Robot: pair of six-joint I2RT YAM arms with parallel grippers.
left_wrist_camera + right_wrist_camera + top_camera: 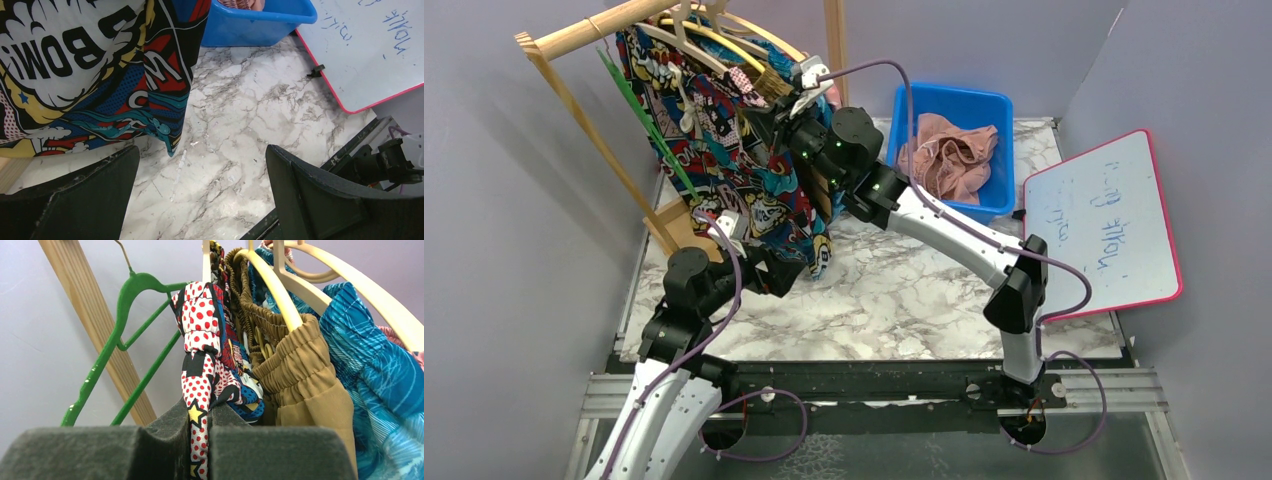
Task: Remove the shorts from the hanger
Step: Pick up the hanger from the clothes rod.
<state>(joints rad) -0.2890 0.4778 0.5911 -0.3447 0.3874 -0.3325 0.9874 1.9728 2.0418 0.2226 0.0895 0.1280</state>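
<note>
The comic-print shorts (724,150) hang from a cream hanger (686,45) on the wooden rack. My right gripper (200,432) is shut on their red-dotted waistband (200,335), up by the hanger. Olive-brown shorts (300,370) and teal patterned shorts (380,375) hang just to the right on cream hangers. Plain dusty pink shorts (949,155) lie in the blue bin (989,110). My left gripper (202,195) is open and empty, well above the marble table, just below the hem of the comic-print shorts (95,75).
An empty green hanger (120,340) hangs at the left of the rack (584,35), next to its slanted wooden leg (95,325). A pink-framed whiteboard (1104,225) leans at the right. Grey walls close in both sides.
</note>
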